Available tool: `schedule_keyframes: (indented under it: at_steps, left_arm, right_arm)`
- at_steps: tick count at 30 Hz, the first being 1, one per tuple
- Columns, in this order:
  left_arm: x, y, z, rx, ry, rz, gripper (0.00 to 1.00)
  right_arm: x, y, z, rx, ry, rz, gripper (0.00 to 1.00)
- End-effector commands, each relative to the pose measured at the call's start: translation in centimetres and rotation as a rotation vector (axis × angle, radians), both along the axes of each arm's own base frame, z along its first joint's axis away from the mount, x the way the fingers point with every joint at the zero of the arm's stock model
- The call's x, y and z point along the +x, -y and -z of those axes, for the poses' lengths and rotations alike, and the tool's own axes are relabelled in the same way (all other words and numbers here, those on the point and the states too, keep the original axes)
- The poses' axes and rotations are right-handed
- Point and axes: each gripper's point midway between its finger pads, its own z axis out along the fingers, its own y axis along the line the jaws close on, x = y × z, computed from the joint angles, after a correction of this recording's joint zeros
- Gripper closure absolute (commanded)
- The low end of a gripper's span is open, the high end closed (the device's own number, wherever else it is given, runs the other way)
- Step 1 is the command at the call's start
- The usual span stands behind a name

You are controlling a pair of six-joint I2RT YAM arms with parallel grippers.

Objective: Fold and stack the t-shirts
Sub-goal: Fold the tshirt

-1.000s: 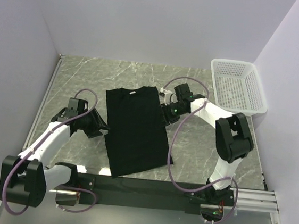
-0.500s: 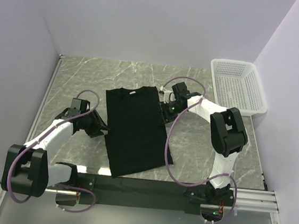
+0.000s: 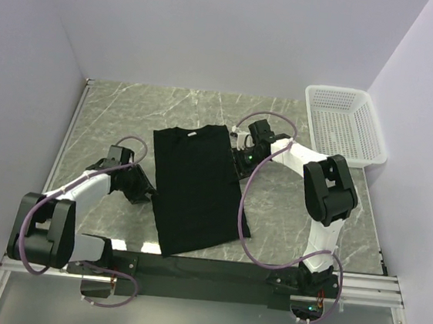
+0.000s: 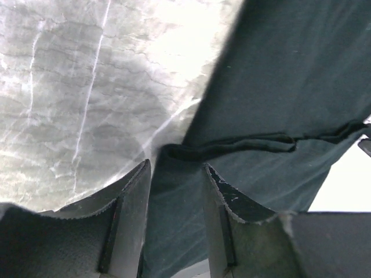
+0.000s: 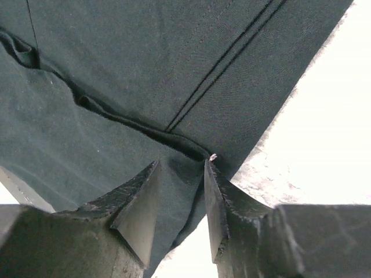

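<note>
One black t-shirt (image 3: 196, 191) lies folded into a long strip on the marble table (image 3: 129, 106), with its white neck label (image 3: 192, 134) at the far end. My left gripper (image 3: 145, 191) is at the strip's left edge. In the left wrist view its jaws (image 4: 177, 168) stand apart, with the shirt's layered edge (image 4: 290, 75) between the fingers. My right gripper (image 3: 240, 161) is at the strip's upper right edge. In the right wrist view its jaws (image 5: 181, 165) stand apart around the folded hem of the shirt (image 5: 145, 58). No other t-shirt shows.
A white plastic basket (image 3: 344, 125) stands at the back right corner. Walls close in the table at the left, back and right. The black rail (image 3: 213, 270) with the arm bases runs along the near edge.
My left gripper has lowered at the shirt's left edge. My right arm has drawn its elbow in, with the gripper staying at the shirt's right edge. The shirt has not moved.
</note>
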Motion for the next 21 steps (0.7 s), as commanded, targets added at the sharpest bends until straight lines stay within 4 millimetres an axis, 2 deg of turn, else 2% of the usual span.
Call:
schedule_keyframes:
  at_steps: [1,6,9,10,12,14,21]
  left_arm:
    - [1.0,0.5,-0.1,-0.005,0.027,0.0,0.55]
    - [1.2,1.2,-0.1,-0.018,0.024,0.021,0.61]
    - [1.2,1.7,0.0,-0.032,0.023,0.033,0.73]
    - [1.2,1.7,0.0,-0.033,0.023,0.035,0.83]
    - [1.2,1.7,0.0,-0.033,0.021,0.034,0.9]
    - [1.3,1.7,-0.3,-0.031,0.026,0.036,0.97]
    - [2.6,1.9,-2.6,-0.033,0.092,0.058,0.99]
  right_arm:
    - [1.0,-0.2,-0.6,0.016,0.012,0.013,0.57]
    - [1.0,-0.3,-0.8,0.018,0.014,0.011,0.6]
    - [1.0,-0.4,-0.8,0.022,0.011,0.01,0.63]
    - [1.0,-0.4,-0.8,0.024,0.008,0.009,0.66]
    - [0.9,-0.5,-0.9,0.03,0.005,0.005,0.71]
    - [0.9,-0.5,-0.9,0.032,0.003,0.005,0.8]
    - [0.8,-0.7,-1.7,0.054,0.013,0.002,0.98]
